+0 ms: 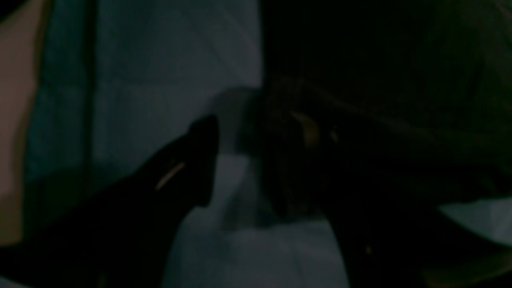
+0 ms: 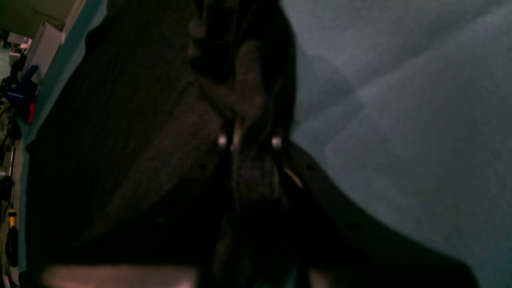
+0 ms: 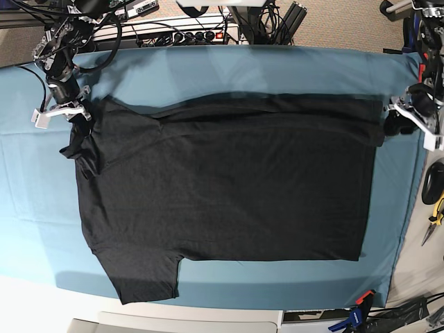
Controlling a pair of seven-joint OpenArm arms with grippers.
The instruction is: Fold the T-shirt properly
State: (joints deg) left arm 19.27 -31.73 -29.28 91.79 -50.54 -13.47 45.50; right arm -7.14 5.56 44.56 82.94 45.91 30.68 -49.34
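Note:
The black T-shirt (image 3: 229,187) lies spread flat on the teal table cloth (image 3: 208,69), with one sleeve at the front left and a narrow folded strip along its far edge. My right gripper (image 3: 75,111) is at the shirt's far left corner. In the right wrist view the gripper (image 2: 248,140) is shut on bunched dark fabric (image 2: 120,160). My left gripper (image 3: 393,123) is at the shirt's far right corner. In the dim left wrist view the gripper (image 1: 248,140) has its jaws apart with teal cloth showing between them, and the right finger is over the shirt's edge (image 1: 380,120).
Cables and electronics (image 3: 173,31) run along the table's back edge. Pliers (image 3: 433,215) lie off the right edge, and a blue clamp (image 3: 357,316) sits at the front right corner. A band of teal cloth shows all around the shirt.

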